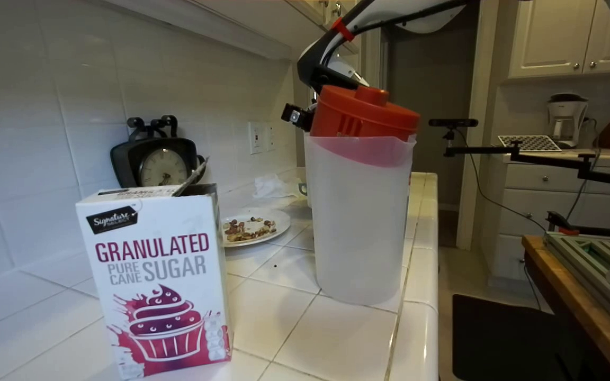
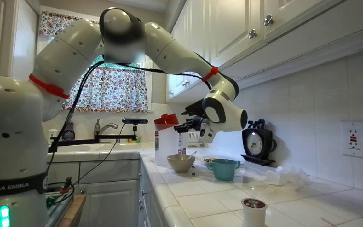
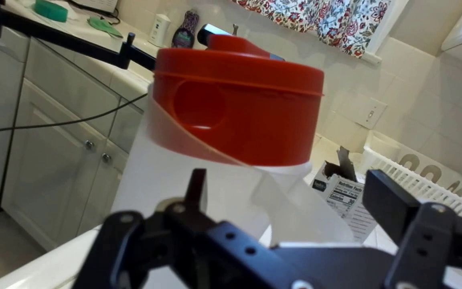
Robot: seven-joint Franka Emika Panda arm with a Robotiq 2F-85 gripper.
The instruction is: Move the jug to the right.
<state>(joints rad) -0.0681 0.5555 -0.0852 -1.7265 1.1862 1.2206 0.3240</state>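
The jug (image 1: pixel 360 227) is found upright on the counter (image 1: pixel 331 338), just ahead of the hand (image 3: pixel 289 184), whose fingers (image 3: pixel 391 200) are spread wide and pointed at its upper part. In the wrist view the jug is seen through the gap, one finger being outlined against it and the other partly against the box (image 1: pixel 157 275); contact with the jug cannot be confirmed. The lid (image 1: pixel 368 114) is seated at a tilt. In an exterior view the jug is placed close to the counter's edge (image 1: pixel 422 328), with a narrow strip of tile between. Toward the wall (image 1: pixel 29 132), a broader stretch of tile is shown, with the plate (image 1: pixel 283 218) set farther along. Tile is also visible between jug and box. In an exterior view the bowl (image 2: pixel 177 164) is noted in front of the jug's base; whether they touch cannot be told. The cup (image 2: pixel 224 171) is placed beside the bowl, farther from the edge.
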